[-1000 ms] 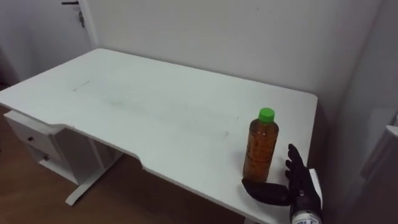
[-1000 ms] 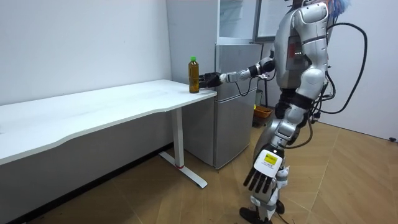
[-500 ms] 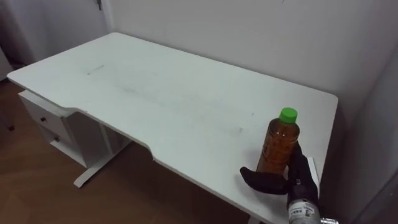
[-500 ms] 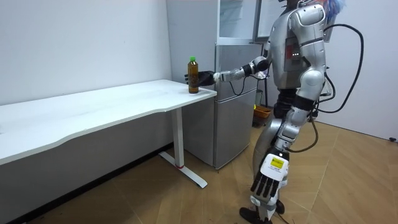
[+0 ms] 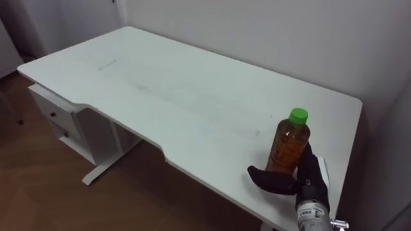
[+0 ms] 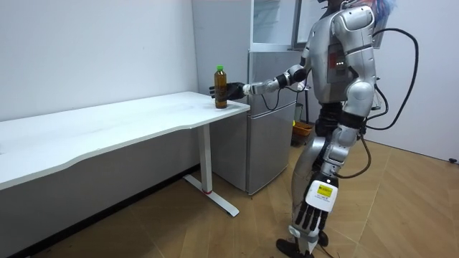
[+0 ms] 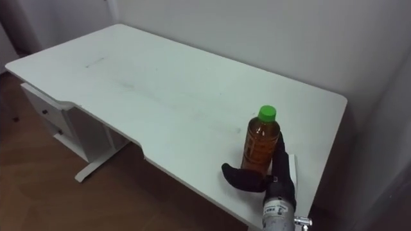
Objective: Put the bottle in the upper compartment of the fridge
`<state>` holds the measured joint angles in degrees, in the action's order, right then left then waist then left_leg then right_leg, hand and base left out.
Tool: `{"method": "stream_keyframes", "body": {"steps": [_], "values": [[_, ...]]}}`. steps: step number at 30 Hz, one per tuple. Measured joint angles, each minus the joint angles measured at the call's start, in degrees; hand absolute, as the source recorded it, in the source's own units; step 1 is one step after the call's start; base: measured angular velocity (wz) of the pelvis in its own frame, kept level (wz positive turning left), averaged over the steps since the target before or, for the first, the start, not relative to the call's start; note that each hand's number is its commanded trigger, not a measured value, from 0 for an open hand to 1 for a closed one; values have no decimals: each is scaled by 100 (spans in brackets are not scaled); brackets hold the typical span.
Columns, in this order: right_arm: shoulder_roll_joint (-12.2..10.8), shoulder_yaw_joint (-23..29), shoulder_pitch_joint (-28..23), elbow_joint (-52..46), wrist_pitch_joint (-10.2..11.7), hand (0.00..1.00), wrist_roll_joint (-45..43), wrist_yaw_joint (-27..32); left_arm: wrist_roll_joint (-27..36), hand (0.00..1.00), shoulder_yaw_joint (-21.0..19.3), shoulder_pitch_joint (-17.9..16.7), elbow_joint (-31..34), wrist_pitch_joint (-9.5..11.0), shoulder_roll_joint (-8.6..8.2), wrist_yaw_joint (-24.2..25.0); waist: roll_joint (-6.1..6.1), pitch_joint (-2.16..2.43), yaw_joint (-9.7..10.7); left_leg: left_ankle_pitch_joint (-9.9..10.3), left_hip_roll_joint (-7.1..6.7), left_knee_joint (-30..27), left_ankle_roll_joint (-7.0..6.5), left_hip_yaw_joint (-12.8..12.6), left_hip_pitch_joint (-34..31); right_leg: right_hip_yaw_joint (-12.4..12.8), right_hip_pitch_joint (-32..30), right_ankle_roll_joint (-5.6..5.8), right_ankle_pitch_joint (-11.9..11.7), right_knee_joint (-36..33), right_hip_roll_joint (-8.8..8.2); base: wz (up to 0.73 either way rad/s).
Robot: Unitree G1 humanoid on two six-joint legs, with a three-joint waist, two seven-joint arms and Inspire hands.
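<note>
An amber bottle point(image 5: 289, 144) with a green cap stands upright near the right end of the white table point(image 5: 160, 83). My right hand point(image 5: 307, 183) is at its base, the thumb stretched across the near side and the straight fingers up behind it. The hand is open, with the bottle point(image 7: 260, 144) between thumb and fingers and still resting on the table. In the room view I stand by the table's end, right arm reaching out to the bottle point(image 6: 221, 86). My left hand point(image 6: 315, 215) hangs low by my leg, fingers straight.
A grey fridge point(image 6: 272, 107) stands just past the table's end, its upper compartment point(image 6: 276, 21) open above. A white drawer unit point(image 5: 58, 119) sits under the table's left side. The wall runs close behind the table.
My right hand has moved from beside the bottle to around its base, thumb in front. The view has shifted as my body leaned in. The left arm has swung a little.
</note>
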<state>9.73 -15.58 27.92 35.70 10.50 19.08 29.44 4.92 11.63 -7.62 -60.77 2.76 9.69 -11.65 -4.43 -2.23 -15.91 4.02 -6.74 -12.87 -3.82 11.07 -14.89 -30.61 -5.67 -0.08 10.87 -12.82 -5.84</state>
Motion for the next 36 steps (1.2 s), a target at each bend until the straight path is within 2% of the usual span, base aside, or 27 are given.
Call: {"method": "stream_keyframes", "body": {"steps": [3, 4, 5, 12, 23, 27, 32, 36], "values": [[16, 1, 0, 8, 0, 0, 215, 5, -8, 0, -5, 1, -8, -43, -1, -1, 0, 0, 1, 0, -1, -27, 0, 0, -54, -18, -39, 0, -1, -17, -4, 3], [24, 3, 0, 7, 2, 82, 251, 11, -11, 0, -6, 1, -12, -46, -1, -1, 2, 1, 2, 1, -1, -32, 0, -1, -60, -27, -39, 0, -2, -19, -5, 0], [32, 4, 0, 7, 3, 100, 275, 11, -11, 0, -6, 2, -12, -46, -1, -1, 2, 1, -1, 1, -2, -33, 0, 0, -60, -28, -39, 0, -2, -24, -5, 0], [182, 5, 0, 33, 3, 100, 525, -8, -3, 0, -6, 17, -17, -118, -1, -1, 23, 8, -15, 1, -7, -67, 0, 24, -68, -4, -52, -6, 2, -86, -17, 0], [209, 10, 18, 237, 2, 100, 662, -92, -9, 0, -1, 19, -1, -147, 4, -3, 60, 36, -23, -5, -4, -90, -3, -1, -77, 35, -69, -14, 9, -85, -29, 0], [253, 9, 72, 392, 3, 100, 703, -271, -9, 0, -5, 13, 4, -150, 16, -3, 95, 57, -30, -5, -1, -70, -4, -33, -39, 19, -33, -14, 9, -83, -16, 0], [297, 8, 120, 566, 2, 100, 775, -462, -18, 0, -5, -42, 10, -149, 28, -3, 97, 53, -27, -5, 1, -44, -4, -33, 42, 11, 45, -14, 7, -69, -14, 0], [303, 7, 117, 632, -81, 100, 926, -612, -260, 0, -16, -151, 13, -151, 44, -4, 97, 53, 5, -5, -1, 2, -4, 8, 160, 50, 167, -3, 4, 12, -6, 0]]}}
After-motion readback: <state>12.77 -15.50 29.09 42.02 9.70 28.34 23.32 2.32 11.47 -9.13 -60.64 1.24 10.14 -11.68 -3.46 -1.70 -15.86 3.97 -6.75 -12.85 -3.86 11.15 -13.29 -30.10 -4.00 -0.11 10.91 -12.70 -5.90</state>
